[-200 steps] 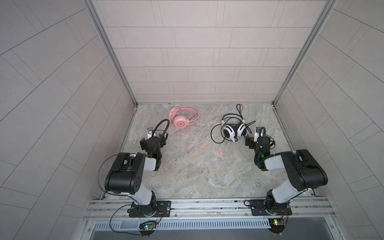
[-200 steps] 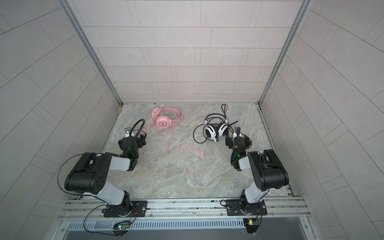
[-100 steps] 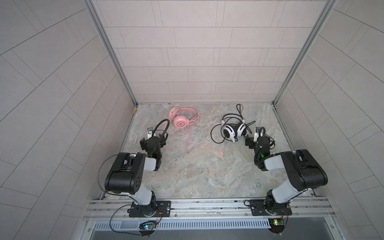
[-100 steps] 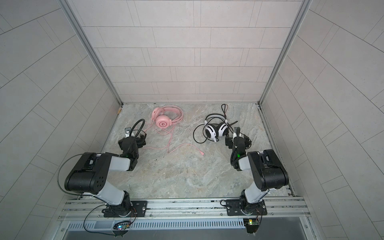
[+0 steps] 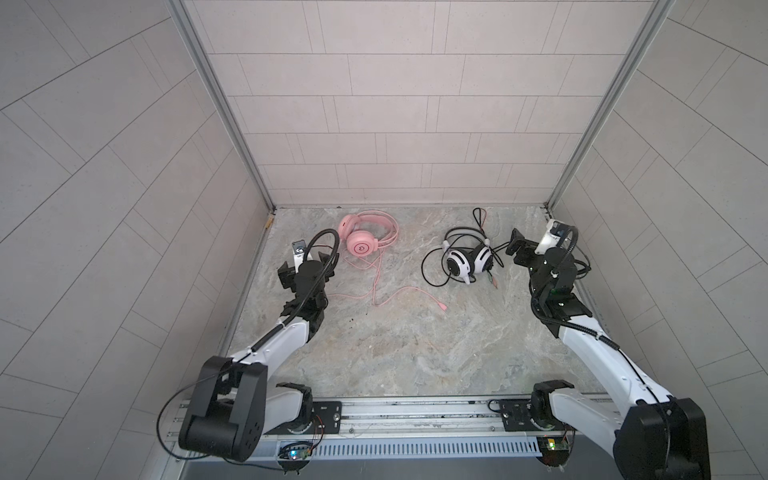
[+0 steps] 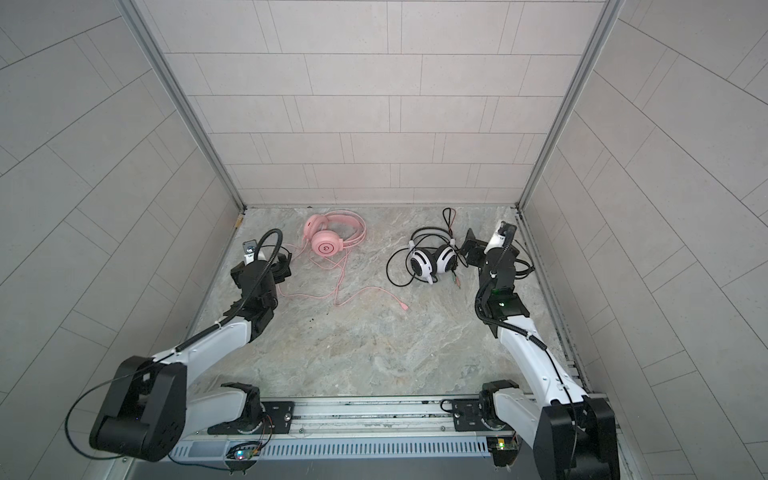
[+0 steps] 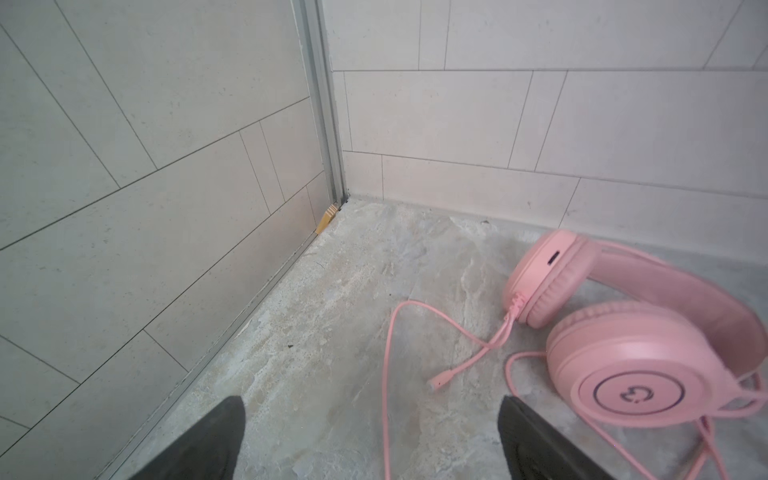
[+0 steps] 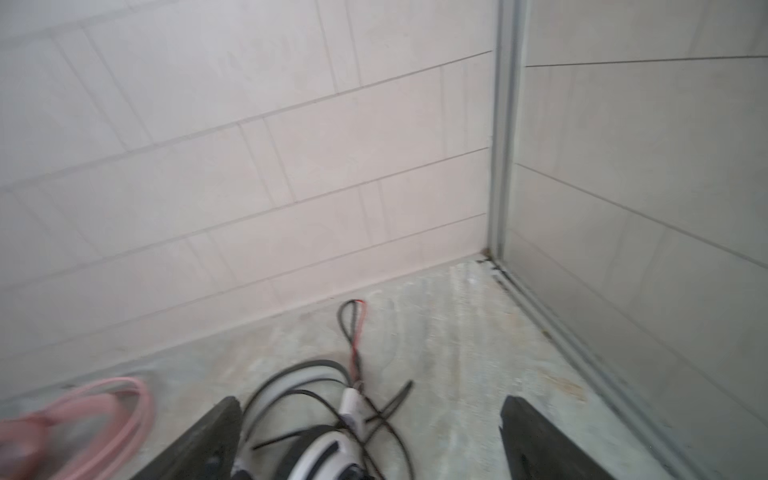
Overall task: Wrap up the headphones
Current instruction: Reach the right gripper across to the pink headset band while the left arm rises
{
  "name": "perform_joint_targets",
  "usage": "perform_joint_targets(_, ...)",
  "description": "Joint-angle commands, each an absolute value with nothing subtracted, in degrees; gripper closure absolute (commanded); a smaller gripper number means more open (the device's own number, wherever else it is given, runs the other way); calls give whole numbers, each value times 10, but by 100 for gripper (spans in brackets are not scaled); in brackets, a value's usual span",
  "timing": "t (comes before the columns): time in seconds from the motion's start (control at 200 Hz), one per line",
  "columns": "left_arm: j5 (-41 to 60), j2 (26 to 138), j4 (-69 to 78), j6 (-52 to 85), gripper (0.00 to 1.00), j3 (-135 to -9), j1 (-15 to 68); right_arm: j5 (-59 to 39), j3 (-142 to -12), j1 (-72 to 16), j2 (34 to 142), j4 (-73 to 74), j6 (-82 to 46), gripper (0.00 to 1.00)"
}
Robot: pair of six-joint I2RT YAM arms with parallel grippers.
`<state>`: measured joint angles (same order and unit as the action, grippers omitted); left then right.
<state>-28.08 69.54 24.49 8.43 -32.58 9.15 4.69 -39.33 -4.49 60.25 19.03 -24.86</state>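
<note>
Worktop (image 5: 395, 340): grey marbled slab.
Pink headphones (image 5: 365, 239): far edge, left of middle; pink cable (image 5: 376, 291) loose.
White-and-black headphones (image 5: 467, 259): far edge, right of middle; black cable (image 5: 424, 270) tangled.
Left gripper (image 7: 370, 419): jaws wide, empty, near pink headphones.
Right gripper (image 8: 370, 415): jaws wide, nothing gripped, beside white-and-black headphones.

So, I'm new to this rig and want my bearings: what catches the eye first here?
The pink headset lies at the back left of the table, its pink cable sprawled loose towards the middle. The white headset sits back right in a tangle of black cable. An open gripper waits near each: the left gripper by the pink one, the right gripper by the white one.
</note>
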Motion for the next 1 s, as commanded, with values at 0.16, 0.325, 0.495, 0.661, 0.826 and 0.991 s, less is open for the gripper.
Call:
perform_joint_targets(0.16,-157,694,62,166,0,-374,85,52,-559,-242,770,-29,-312,11)
perform_joint_targets(0.325,-144,698,23,181,0,-395,70,49,-739,-303,949,-123,-330,11)
perform_joint_targets(0.495,-150,693,14,210,0,-385,51,66,-899,-346,1109,-127,-337,11)
perform_joint_targets(0.661,-133,689,16,232,0,-376,26,71,-1106,-363,1270,-214,-352,11)
perform_joint_targets(0.826,-130,680,17,227,0,-374,24,76,-1242,-369,1382,-246,-388,14)
perform_joint_targets(0.991,-117,676,23,230,0,-369,25,124,-1298,-364,1428,-264,-408,14)
